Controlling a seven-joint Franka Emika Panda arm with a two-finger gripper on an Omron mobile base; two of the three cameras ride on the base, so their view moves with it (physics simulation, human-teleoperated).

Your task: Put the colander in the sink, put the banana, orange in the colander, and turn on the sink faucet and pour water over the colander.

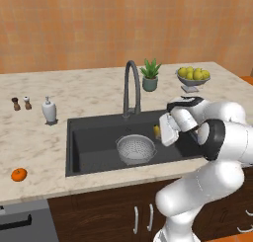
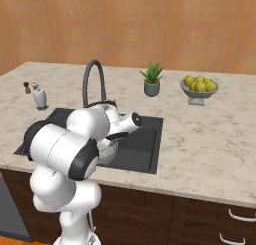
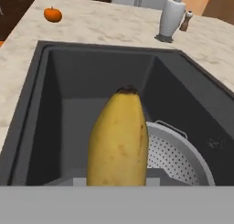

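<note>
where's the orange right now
The orange sits on the counter left of the sink near the front edge in the left base view, well apart from the colander.

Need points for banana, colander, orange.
banana (image 3: 119,141): hand view, middle of the yellow peel.
colander (image 1: 135,148): left base view, perforated inside of the bowl, in the sink.
orange (image 1: 19,175): left base view, centre of the fruit, on the counter.

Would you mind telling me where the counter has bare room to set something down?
Free: the marble between the soap bottle and the orange, and right of the sink in front of the fruit bowl. Crowded: behind the sink, around the faucet and plant.
</note>
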